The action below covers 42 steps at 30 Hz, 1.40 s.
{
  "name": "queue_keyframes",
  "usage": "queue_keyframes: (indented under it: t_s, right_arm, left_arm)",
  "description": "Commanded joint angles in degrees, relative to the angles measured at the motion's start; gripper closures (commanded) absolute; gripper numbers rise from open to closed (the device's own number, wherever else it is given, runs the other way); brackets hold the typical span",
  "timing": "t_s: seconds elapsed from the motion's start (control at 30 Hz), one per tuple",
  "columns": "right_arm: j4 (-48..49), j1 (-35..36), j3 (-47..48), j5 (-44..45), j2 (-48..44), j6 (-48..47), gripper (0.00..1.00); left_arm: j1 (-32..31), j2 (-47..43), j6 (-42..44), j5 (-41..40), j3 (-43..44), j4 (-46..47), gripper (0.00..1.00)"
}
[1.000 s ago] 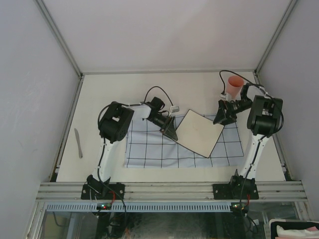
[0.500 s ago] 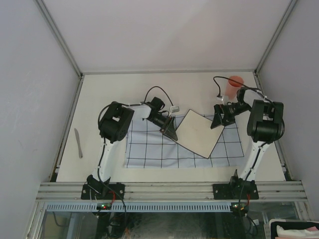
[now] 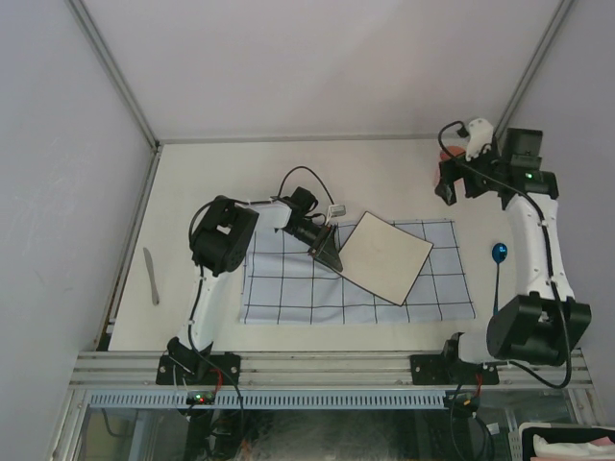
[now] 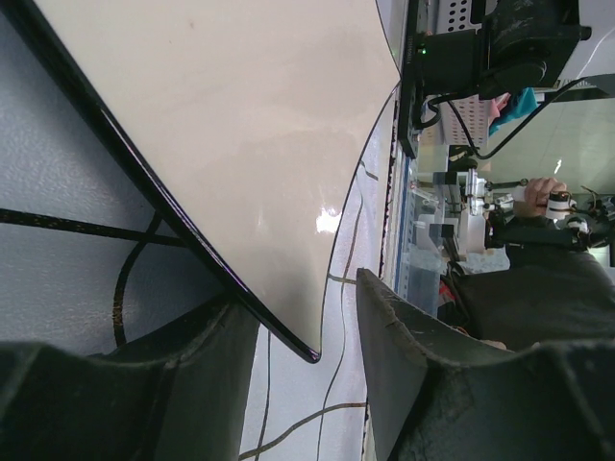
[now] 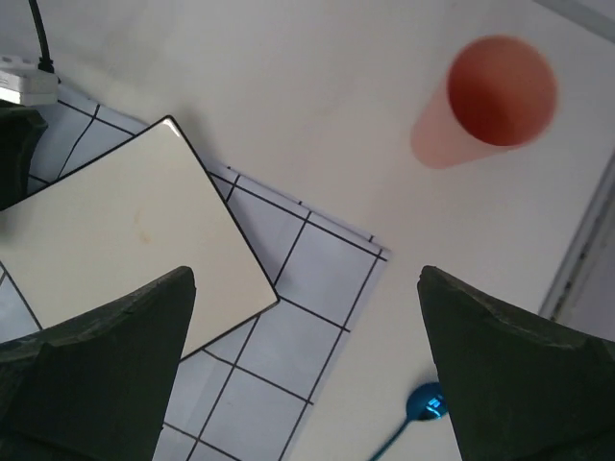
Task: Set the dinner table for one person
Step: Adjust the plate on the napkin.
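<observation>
Cream square plate [image 3: 384, 255] on gridded cloth [image 3: 288, 288]; left gripper [image 4: 307, 317] half-open astride its corner, not clamped. Right gripper [image 5: 306, 279] wide open, empty, near pink cup [image 5: 485, 101].

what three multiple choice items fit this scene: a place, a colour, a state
1. Where does the blue thin-handled spoon lie?
A. on the off-white table, right of the light-blue grid cloth
B. on the cloth
C. left of the cloth
2. What colour is the tapered cup?
A. green
B. black
C. pinkish orange
3. How is the right hand?
A. shut on the cup
B. open, holding nothing
C. shut on the spoon
1 A, it lies past the cloth's right edge; 2 C, the wrist view shows it; 3 B, fingers wide apart, nothing between.
</observation>
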Motion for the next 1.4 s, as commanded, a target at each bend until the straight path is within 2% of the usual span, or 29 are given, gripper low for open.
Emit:
queue_keyframes:
  t_s: [0.0, 0.1, 0.17, 0.27, 0.33, 0.4, 0.43, 0.57, 0.67, 0.77, 0.9, 1.03, 1.37]
  right_arm:
    - [-0.59, -1.42, 4.6, -3.33, -1.01, 1.05, 0.0]
    - [-3.37, -4.04, 5.98, -6.8, 0.6, -0.71, 0.0]
    - [-2.09, -4.58, 5.05, -5.31, 1.23, 1.88, 0.0]
    - [-3.85, -4.41, 3.49, -6.94, 0.77, -1.77, 0.0]
    - [-0.45, -5.2, -1.7, -11.35, -3.11, -6.2, 0.0]
    - [8.23, -5.11, -9.34, -8.58, -7.37, -1.97, 0.0]
    - [8.8, -4.73, -11.0, -7.32, -7.47, -2.05, 0.0]
    - [0.6, -2.88, -7.53, 2.35, 2.4, -3.02, 0.0]
    - [-11.38, -4.14, -2.24, -2.14, 14.75, -6.16, 0.0]
    - [-14.62, -5.82, -0.19, -6.82, 22.0, -7.56, 0.0]
    - [-14.97, -5.66, -0.13, -8.4, 28.35, -9.38, 0.0]
    - [-15.95, -5.26, -0.37, -11.02, 31.73, -10.27, 0.0]
    - [-15.22, -1.06, -0.87, -14.47, 31.77, -9.0, 0.0]
  left_arm:
    - [-0.86, 3.07, 5.03, -9.94, -2.25, -1.36, 0.49]
    - [-0.86, 3.02, 5.07, -9.9, -2.24, -1.35, 0.49]
    - [-0.93, 3.01, 5.1, -9.91, -2.22, -1.39, 0.49]
    - [-0.9, 2.92, 5.33, -9.85, -2.41, -1.36, 0.5]
    - [-0.87, 2.98, 5.35, -9.72, -2.37, -1.37, 0.5]
    - [-0.86, 3.12, 5.35, -9.6, -2.28, -1.37, 0.5]
    - [-0.86, 3.09, 5.4, -9.5, -2.22, -1.36, 0.5]
    - [-0.89, 3.46, 5.33, -9.11, -1.87, -1.43, 0.5]
    - [-0.86, 3.46, 5.32, -8.97, -1.87, -1.49, 0.5]
    - [-0.88, 3.36, 5.36, -8.97, -2.04, -1.42, 0.51]
    - [-0.86, 3.48, 5.26, -8.89, -1.85, -1.61, 0.52]
    - [-0.79, 3.85, 5.65, -8.5, -1.35, -2.15, 0.52]
    - [-0.42, 4.23, 5.71, -7.61, -1.28, -2.16, 0.52]
